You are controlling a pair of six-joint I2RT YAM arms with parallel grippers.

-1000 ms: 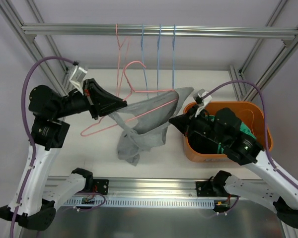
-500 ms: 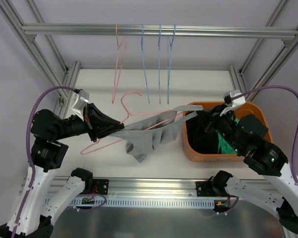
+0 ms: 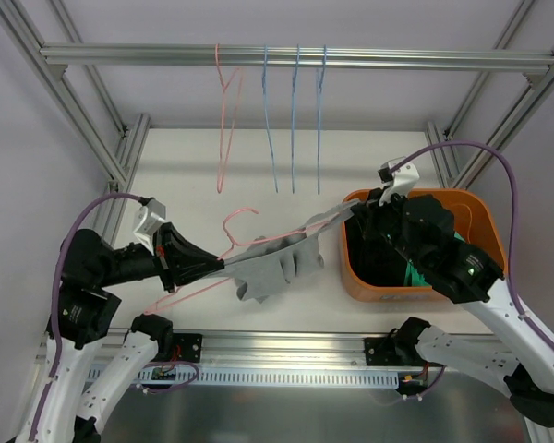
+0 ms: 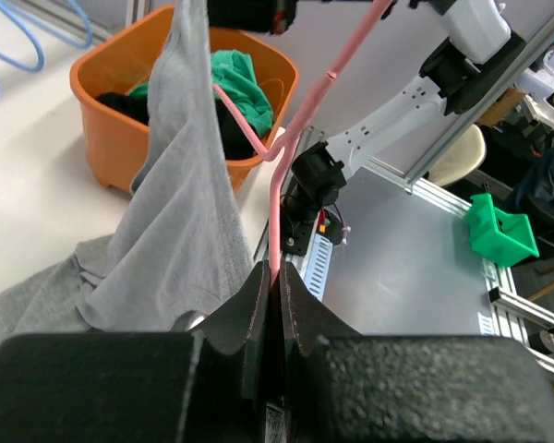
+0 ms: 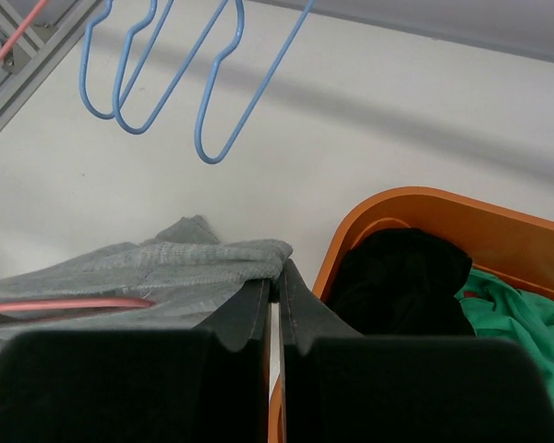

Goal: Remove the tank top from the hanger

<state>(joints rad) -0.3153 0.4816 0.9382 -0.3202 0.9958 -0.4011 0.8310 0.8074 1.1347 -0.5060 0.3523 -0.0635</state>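
My left jaws clench the pink hanger [image 4: 275, 208]. My right jaws pinch an edge of the grey tank top [image 3: 275, 266], stretched taut along it. Pulling crooked could snag a strap or slip my grip.

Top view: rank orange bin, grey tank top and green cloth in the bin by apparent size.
1. orange bin, largest
2. grey tank top, pulled out long and narrow
3. green cloth, smallest as seen, though the right arm hides much of it
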